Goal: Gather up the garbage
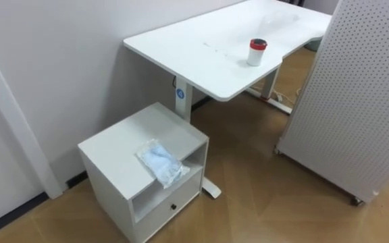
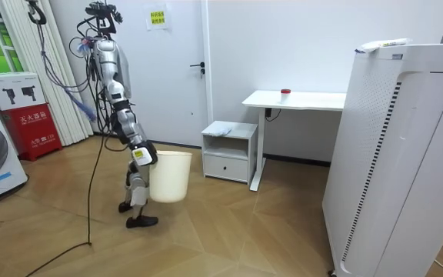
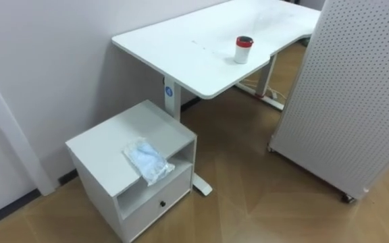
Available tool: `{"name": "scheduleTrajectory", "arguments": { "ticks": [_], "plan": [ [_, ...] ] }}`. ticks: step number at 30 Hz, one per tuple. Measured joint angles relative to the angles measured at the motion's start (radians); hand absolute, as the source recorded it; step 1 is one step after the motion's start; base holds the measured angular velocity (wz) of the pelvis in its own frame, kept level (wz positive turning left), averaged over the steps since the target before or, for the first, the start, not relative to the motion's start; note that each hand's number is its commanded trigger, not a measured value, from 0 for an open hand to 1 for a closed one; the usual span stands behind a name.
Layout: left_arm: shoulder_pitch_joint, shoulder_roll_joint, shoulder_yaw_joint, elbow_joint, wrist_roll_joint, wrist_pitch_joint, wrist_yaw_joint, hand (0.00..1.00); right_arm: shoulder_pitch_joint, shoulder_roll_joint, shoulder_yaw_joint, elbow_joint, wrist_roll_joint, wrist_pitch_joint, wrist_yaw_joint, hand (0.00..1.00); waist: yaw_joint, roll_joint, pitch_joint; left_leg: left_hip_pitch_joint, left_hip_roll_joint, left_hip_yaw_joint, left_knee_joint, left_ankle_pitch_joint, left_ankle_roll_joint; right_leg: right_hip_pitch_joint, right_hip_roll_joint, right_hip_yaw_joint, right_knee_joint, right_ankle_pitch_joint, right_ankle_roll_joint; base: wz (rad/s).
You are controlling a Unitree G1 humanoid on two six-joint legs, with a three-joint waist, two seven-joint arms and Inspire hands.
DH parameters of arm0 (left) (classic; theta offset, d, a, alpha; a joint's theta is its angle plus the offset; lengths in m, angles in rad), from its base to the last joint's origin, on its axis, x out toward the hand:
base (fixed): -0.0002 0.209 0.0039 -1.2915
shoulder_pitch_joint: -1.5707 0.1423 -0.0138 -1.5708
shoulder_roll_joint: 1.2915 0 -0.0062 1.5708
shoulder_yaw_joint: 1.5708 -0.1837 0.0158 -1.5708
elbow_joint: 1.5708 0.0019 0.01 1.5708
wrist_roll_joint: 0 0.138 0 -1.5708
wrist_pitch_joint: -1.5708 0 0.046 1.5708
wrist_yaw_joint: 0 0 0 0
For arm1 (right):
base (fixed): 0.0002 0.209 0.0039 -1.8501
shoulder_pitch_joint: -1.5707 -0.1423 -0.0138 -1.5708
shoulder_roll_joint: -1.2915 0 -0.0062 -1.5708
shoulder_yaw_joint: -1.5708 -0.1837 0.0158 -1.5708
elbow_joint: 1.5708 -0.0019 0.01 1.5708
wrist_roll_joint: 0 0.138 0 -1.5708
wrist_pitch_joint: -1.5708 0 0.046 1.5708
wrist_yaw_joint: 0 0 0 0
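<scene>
Room view: the robot stands on the wood floor at the room view's left of the bedside cabinet, facing it. Its right hand is at the rim of a white bin, which hangs clear of the floor at leg height. That hand is nearly closed, most likely pinching the bin's rim.

Eye views: 1 crumpled pale-blue bag lies on the cabinet top, near the front edge, with 1 corner drooping over the open shelf. Below the shelf is a drawer with a dark knob.

The white counter stands just behind the cabinet and carries 1 white cup with a red lid, upright near its front edge. A perforated white panel stands on the robot's right.
</scene>
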Motion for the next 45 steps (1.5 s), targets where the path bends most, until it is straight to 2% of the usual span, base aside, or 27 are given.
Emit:
{"name": "scheduleTrajectory", "arguments": {
  "ticks": [1, 3, 4, 6, 8, 10, 12, 13, 14, 15, 16, 18, 20, 21, 22, 23, 25, 26, 28, 31, 34, 36, 37, 38, 40, 43, 45],
  "plan": [
    [0.001, 0.002, -0.001, 0.001, 0.000, 0.004, -0.003, 0.00, 0.000, 0.001, 0.001, -0.001, -0.014, 0.000, 0.003, 1.00, 0.001, -0.005, -0.0032, -0.037, 0.021, 0.013, 0.117, -0.001, -0.001, 0.000, 0.000, 0.005, 0.030, -0.028, -0.014, -0.23],
    [0.011, 0.000, -0.013, 0.000, -0.004, 0.015, -0.007, 0.00, 0.007, -0.010, 0.008, 0.000, -0.011, 0.000, 0.001, 1.00, -0.003, 0.017, -0.0011, -0.122, 0.084, -0.010, 0.352, 0.029, 0.017, 0.038, 0.028, 0.016, 0.047, -0.062, -0.041, -0.10],
    [0.017, 0.000, -0.013, -0.001, -0.003, 0.017, -0.007, 0.00, 0.007, -0.010, 0.007, 0.000, -0.010, 0.000, -0.001, 1.00, -0.005, 0.008, 0.0026, -0.142, 0.088, -0.025, 0.403, 0.051, 0.026, 0.052, 0.035, 0.027, 0.049, -0.071, -0.044, 0.10],
    [0.017, -0.009, -0.019, -0.014, -0.002, 0.022, -0.014, 0.00, 0.025, -0.017, 0.005, -0.001, 0.009, 0.002, -0.013, 1.00, -0.008, 0.005, -0.0022, -0.207, 0.054, -0.051, 0.450, 0.058, 0.042, 0.074, 0.041, 0.075, 0.062, -0.096, -0.062, 0.21],
    [0.026, -0.012, -0.029, -0.024, -0.002, 0.024, -0.027, 0.00, 0.035, -0.034, 0.002, 0.005, 0.020, 0.015, -0.028, 1.00, -0.003, -0.009, -0.0067, -0.306, -0.020, -0.029, 0.331, 0.061, 0.042, 0.088, 0.020, 0.103, 0.062, -0.118, -0.061, 0.04],
    [0.050, -0.010, -0.027, -0.030, -0.002, 0.026, -0.027, 0.00, 0.034, -0.039, 0.006, 0.004, 0.019, 0.018, -0.034, 1.00, 0.002, -0.010, -0.0069, -0.354, -0.054, -0.015, 0.147, 0.097, 0.026, 0.107, 0.010, 0.119, 0.053, -0.129, -0.053, -0.34],
    [0.069, -0.009, -0.023, -0.030, -0.001, 0.026, -0.029, 0.00, 0.035, -0.037, 0.006, 0.002, 0.012, 0.020, -0.036, 1.00, 0.002, -0.006, -0.0049, -0.392, -0.060, -0.014, -0.008, 0.184, 0.031, 0.132, 0.009, 0.126, 0.039, -0.147, -0.054, -0.37],
    [0.077, -0.010, -0.016, -0.029, -0.001, 0.026, -0.035, 0.00, 0.044, -0.035, 0.006, 0.002, 0.002, 0.021, -0.036, 1.00, 0.000, -0.015, -0.0062, -0.393, -0.073, -0.013, -0.072, 0.265, 0.043, 0.162, 0.000, 0.134, 0.019, -0.160, -0.044, -0.27],
    [0.075, -0.012, -0.015, -0.030, -0.001, 0.018, -0.048, 0.00, 0.053, -0.036, 0.006, 0.001, 0.002, 0.020, -0.040, 1.00, 0.006, -0.024, -0.0096, -0.383, -0.079, 0.007, -0.101, 0.336, 0.064, 0.190, -0.011, 0.151, -0.008, -0.169, -0.033, -0.30],
    [0.072, -0.015, -0.015, -0.031, -0.001, 0.006, -0.057, 0.00, 0.055, -0.040, 0.004, 0.002, 0.001, 0.019, -0.045, 1.00, 0.014, -0.032, -0.0107, -0.376, -0.094, 0.015, -0.092, 0.373, 0.097, 0.209, -0.028, 0.165, -0.024, -0.177, -0.018, -0.25],
    [0.069, -0.015, -0.015, -0.031, -0.001, -0.001, -0.058, 0.00, 0.054, -0.040, 0.002, 0.001, -0.004, 0.018, -0.047, 1.00, 0.015, -0.039, -0.0151, -0.378, -0.101, 0.019, -0.070, 0.354, 0.105, 0.216, -0.039, 0.168, -0.032, -0.181, -0.011, -0.22],
    [0.045, -0.015, -0.018, -0.038, -0.002, -0.014, -0.057, 0.00, 0.047, -0.038, 0.000, -0.005, -0.025, 0.007, -0.047, 1.00, 0.015, -0.047, -0.0023, -0.383, -0.105, 0.030, 0.012, 0.300, 0.109, 0.231, -0.063, 0.151, -0.029, -0.172, 0.023, -0.15],
    [0.024, -0.011, -0.027, -0.043, -0.011, -0.023, -0.053, 0.00, 0.037, -0.035, 0.011, -0.007, -0.044, -0.012, -0.053, 1.00, 0.025, -0.049, 0.0061, -0.413, -0.095, 0.030, 0.172, 0.241, 0.144, 0.280, -0.082, 0.157, -0.051, -0.138, 0.075, -0.31],
    [0.021, -0.010, -0.034, -0.050, -0.012, -0.026, -0.050, 0.00, 0.036, -0.040, 0.028, -0.019, -0.060, -0.013, -0.061, 1.00, 0.031, -0.040, 0.0086, -0.461, -0.103, 0.036, 0.244, 0.214, 0.140, 0.300, -0.089, 0.185, -0.040, -0.134, 0.078, -0.25],
    [0.016, -0.014, -0.040, -0.052, -0.012, -0.027, -0.049, 0.00, 0.040, -0.049, 0.036, -0.025, -0.063, -0.011, -0.063, 1.00, 0.026, -0.028, -0.0028, -0.467, -0.114, 0.037, 0.202, 0.216, 0.134, 0.297, -0.090, 0.183, -0.025, -0.136, 0.082, 0.00],
    [-0.003, -0.014, -0.052, -0.056, -0.011, -0.026, -0.047, 0.00, 0.041, -0.053, 0.035, -0.031, -0.068, -0.009, -0.072, 1.00, 0.017, -0.025, -0.0140, -0.456, -0.127, 0.038, 0.159, 0.180, 0.135, 0.281, -0.103, 0.153, 0.046, -0.153, 0.107, 0.29],
    [-0.045, -0.012, -0.054, -0.058, -0.006, -0.026, -0.031, 0.00, 0.027, -0.047, 0.034, -0.036, -0.082, -0.008, -0.084, 1.00, 0.029, -0.036, -0.0080, -0.440, -0.150, 0.066, 0.173, 0.143, 0.162, 0.219, -0.151, 0.112, 0.200, -0.139, 0.128, 0.17],
    [-0.068, -0.010, -0.055, -0.062, -0.005, -0.029, -0.017, 0.00, 0.011, -0.044, 0.034, -0.040, -0.095, -0.010, -0.092, 1.00, 0.049, -0.031, -0.0098, -0.420, -0.157, 0.064, 0.162, 0.127, 0.167, 0.175, -0.158, 0.106, 0.295, -0.079, 0.135, 0.00],
    [-0.100, -0.004, -0.056, -0.081, -0.005, -0.032, 0.020, 0.00, -0.004, -0.035, 0.038, -0.048, -0.100, -0.021, -0.096, 1.00, 0.057, -0.025, -0.0132, -0.375, -0.156, 0.047, 0.108, 0.116, 0.162, 0.095, -0.165, 0.108, 0.433, 0.020, 0.125, -0.04],
    [-0.163, -0.005, -0.057, -0.104, -0.005, -0.073, 0.086, 0.00, -0.054, -0.034, 0.077, -0.102, -0.105, -0.045, -0.099, 1.00, 0.067, -0.002, 0.0011, -0.327, -0.126, 0.021, 0.043, 0.119, 0.140, -0.128, -0.162, 0.087, 0.572, -0.075, 0.080, -0.10],
    [-0.238, -0.006, -0.084, -0.130, -0.003, -0.122, 0.137, 0.00, -0.105, -0.032, 0.103, -0.106, -0.104, -0.057, -0.100, 1.00, 0.045, 0.024, 0.0132, -0.323, -0.099, -0.022, 0.032, 0.120, 0.120, -0.290, -0.166, 0.064, 0.399, -0.097, 0.082, 0.33],
    [-0.266, -0.007, -0.117, -0.160, -0.002, -0.139, 0.177, 0.00, -0.121, -0.025, 0.115, -0.093, -0.103, -0.074, -0.099, 1.00, 0.035, 0.020, 0.0117, -0.324, -0.093, -0.032, 0.044, 0.113, 0.100, -0.323, -0.175, 0.063, 0.204, 0.007, 0.091, 0.47],
    [-0.276, -0.016, -0.129, -0.176, 0.001, -0.148, 0.198, 0.00, -0.135, -0.020, 0.124, -0.066, -0.102, -0.087, -0.099, 1.00, 0.022, 0.034, 0.0084, -0.325, -0.085, -0.066, 0.064, 0.104, 0.082, -0.312, -0.165, 0.055, 0.183, 0.048, 0.070, 0.28],
    [-0.285, -0.020, -0.134, -0.193, 0.014, -0.161, 0.210, 0.00, -0.152, -0.019, 0.140, -0.042, -0.099, -0.090, -0.097, 1.00, 0.025, 0.039, 0.0012, -0.326, -0.080, -0.082, 0.057, 0.107, 0.066, -0.298, -0.145, 0.047, 0.160, 0.053, 0.060, 0.24],
    [-0.303, -0.018, -0.134, -0.196, 0.019, -0.180, 0.246, 0.00, -0.164, -0.017, 0.171, -0.032, -0.094, -0.099, -0.084, 1.00, 0.024, 0.040, 0.0006, -0.321, -0.067, -0.080, 0.031, 0.117, 0.049, -0.294, -0.130, 0.041, 0.145, 0.053, 0.049, 0.02],
    [-0.318, -0.017, -0.135, -0.196, 0.017, -0.185, 0.309, 0.00, -0.174, -0.018, 0.211, -0.029, -0.096, -0.100, -0.074, 1.00, 0.014, 0.037, 0.0033, -0.323, -0.054, -0.075, 0.027, 0.121, 0.040, -0.300, -0.122, 0.033, 0.145, 0.043, 0.033, -0.01],
    [-0.333, -0.017, -0.134, -0.195, 0.017, -0.196, 0.338, 0.00, -0.184, -0.018, 0.225, -0.030, -0.092, -0.103, -0.065, 1.00, 0.005, 0.038, 0.0137, -0.324, -0.047, -0.075, 0.028, 0.119, 0.033, -0.300, -0.113, 0.035, 0.142, 0.041, 0.029, 0.00]
  ]
}}
